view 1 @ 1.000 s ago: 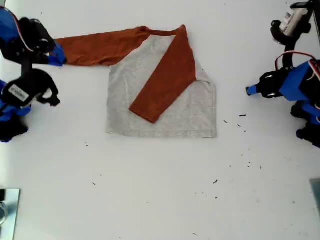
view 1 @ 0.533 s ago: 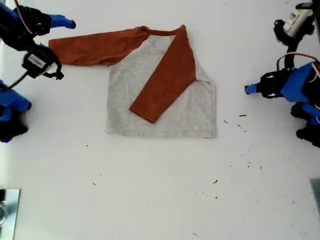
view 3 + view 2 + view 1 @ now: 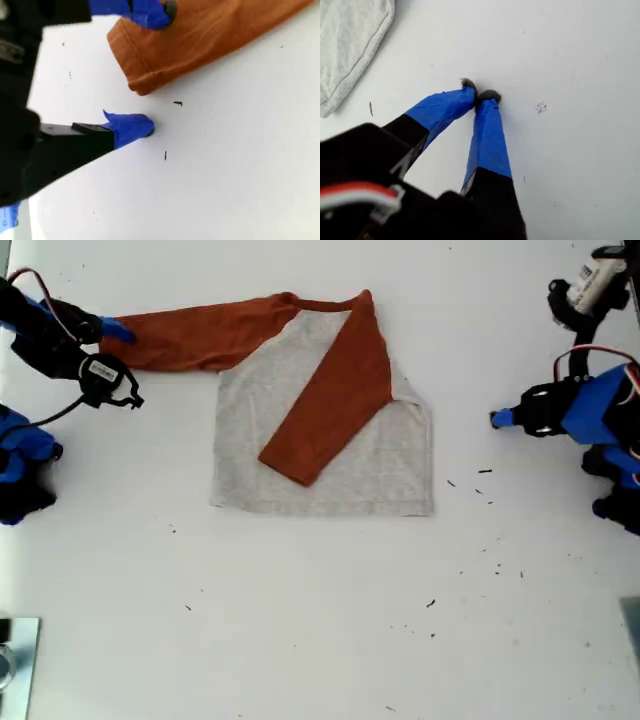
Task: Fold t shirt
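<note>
Our second gripper (image 3: 152, 70), jaws spread, straddled the t shirt's (image 3: 325, 420) outstretched sleeve cuff (image 3: 135, 65) at the exterior view's upper left; our first gripper (image 3: 481, 94), pressed together, rested at right.

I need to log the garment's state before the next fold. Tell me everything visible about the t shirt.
The small heather-grey t shirt with rust-orange sleeves and neck trim lies flat on the white table. One sleeve is folded diagonally across the body; the other stretches out toward the exterior view's left, where my second gripper is open, one blue fingertip on the cuff.
</note>
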{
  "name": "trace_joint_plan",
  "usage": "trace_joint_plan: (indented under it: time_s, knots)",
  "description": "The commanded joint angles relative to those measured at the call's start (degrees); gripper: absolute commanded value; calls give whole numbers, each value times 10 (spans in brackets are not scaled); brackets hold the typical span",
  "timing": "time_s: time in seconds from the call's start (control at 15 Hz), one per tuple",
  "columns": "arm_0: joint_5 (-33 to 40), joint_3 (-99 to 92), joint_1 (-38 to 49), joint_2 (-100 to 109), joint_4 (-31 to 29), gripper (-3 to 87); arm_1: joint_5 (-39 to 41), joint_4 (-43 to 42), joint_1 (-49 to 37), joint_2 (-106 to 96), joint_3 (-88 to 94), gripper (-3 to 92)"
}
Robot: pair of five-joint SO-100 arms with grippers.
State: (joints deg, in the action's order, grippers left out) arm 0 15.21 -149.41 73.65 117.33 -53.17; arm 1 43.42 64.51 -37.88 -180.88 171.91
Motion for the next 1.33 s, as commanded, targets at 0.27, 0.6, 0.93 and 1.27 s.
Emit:
trace_joint_plan:
  time_s: [0.27, 0.6, 0.93, 1.27]
  knots:
    - [-13, 166, -73, 114, -51, -2, 1, 7, 0, -3, 0, 35]
    - [-4, 698, -435, -183, -87, -3, -5, 9, -1, -2, 0, 35]
    - [124, 917, -519, -281, -206, 172, -10, 11, -1, -2, 1, 35]
    - [115, 323, -430, 130, -48, 117, -9, 11, -2, -2, 1, 35]
